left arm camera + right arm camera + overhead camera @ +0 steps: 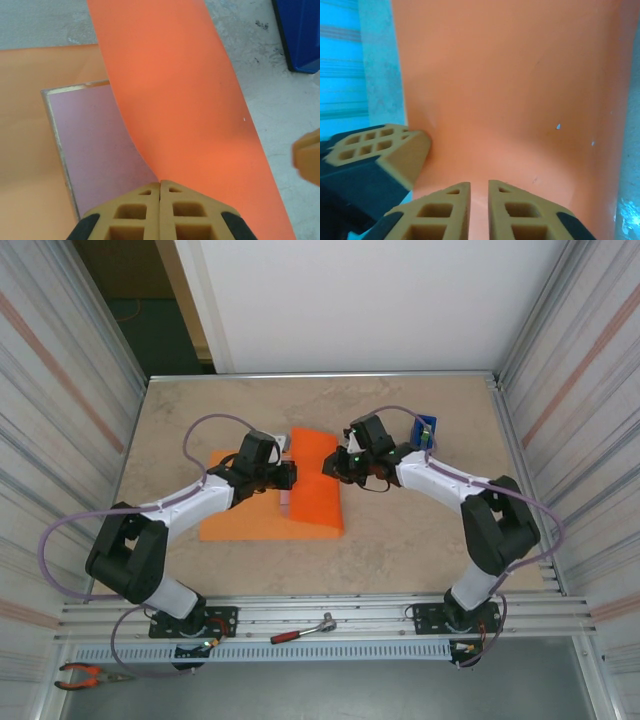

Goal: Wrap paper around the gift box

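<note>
One fold out of several is in hand, by my reading, and none is finished. On the left, the paper (240, 525) lies flat on the table (170, 430). That half is not yet lifted, and bare tabletop runs from its edge to the left wall, so I have room to swing there.

The left gripper (160, 184) has its fingers pressed together. The raised flap's edge runs straight into their tips, so I take it they pinch the sheet. Just past them the gift box (95, 145) sits on the sheet. Part of its pink top is uncovered and the rest is under the flap arching over it from the right.

The right gripper (479, 186) is against that flap's other face. Its fingers are nearly together, with a thin slit between them showing orange, and I cannot tell whether they grip. The two grippers are close to each other here, so I judge this the tight spot.

What is left, as I see it, is laying this flap down, bringing the left half over, and closing the ends. The blue tape dispenser (425, 430) stands near, just behind the right wrist. Nearer me on the right, the tabletop is bare.
</note>
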{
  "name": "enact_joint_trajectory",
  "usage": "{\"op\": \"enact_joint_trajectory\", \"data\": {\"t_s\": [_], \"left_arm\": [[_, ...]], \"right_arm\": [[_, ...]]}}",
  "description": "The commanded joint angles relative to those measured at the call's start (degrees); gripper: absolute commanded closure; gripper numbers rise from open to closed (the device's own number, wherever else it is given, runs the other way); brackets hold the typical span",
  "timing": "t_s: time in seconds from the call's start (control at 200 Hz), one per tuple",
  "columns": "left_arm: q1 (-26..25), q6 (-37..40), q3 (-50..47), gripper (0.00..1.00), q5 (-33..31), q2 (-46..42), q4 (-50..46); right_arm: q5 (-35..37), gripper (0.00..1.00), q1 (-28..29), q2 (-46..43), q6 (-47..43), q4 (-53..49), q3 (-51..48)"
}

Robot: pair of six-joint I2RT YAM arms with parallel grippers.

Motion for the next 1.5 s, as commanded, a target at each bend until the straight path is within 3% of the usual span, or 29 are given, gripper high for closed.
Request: {"op": "enact_joint_trajectory", "data": {"t_s": [0.0,0.195,0.446,0.591,0.722,1.193,1.288,1.413,1.493], "left_arm": [[0.19,1.16,-0.35,1.00,-1.88,-0.47,-0.74],[0.27,1.56,0.18,0.98,-2.64,-1.14,-2.00],[3.12,2.84,5.05,0.52,-5.69,-1.35,-9.57],[4.07,3.12,5.13,0.35,-3.36,-0.04,-8.30],[4.07,2.60,5.16,0.30,-0.13,1.88,-6.25],[1.65,2.09,6.96,0.23,0.21,8.99,-4.14],[1.30,1.73,6.99,0.27,-1.02,9.87,-5.28],[1.31,1.02,5.85,0.42,-2.98,10.20,-5.91],[1.47,0.62,5.04,0.47,-3.88,9.75,-5.81]], "right_arm": [[-1.40,0.86,1.30,2.51,-0.08,2.13,2.44],[-0.47,0.89,1.65,4.85,-0.18,2.50,0.57],[-0.35,0.91,1.39,5.68,-0.06,3.05,-1.31],[-0.43,0.91,1.53,5.77,0.03,3.11,-1.62],[-0.63,0.91,1.52,6.06,0.08,3.35,-1.58],[-1.16,0.92,2.29,7.80,0.34,3.52,0.29],[-1.34,0.92,2.28,7.63,0.34,3.47,0.62],[-2.00,0.92,1.92,6.83,-0.01,2.73,1.33],[-2.04,0.92,1.17,5.64,-0.14,2.68,1.28]]}}
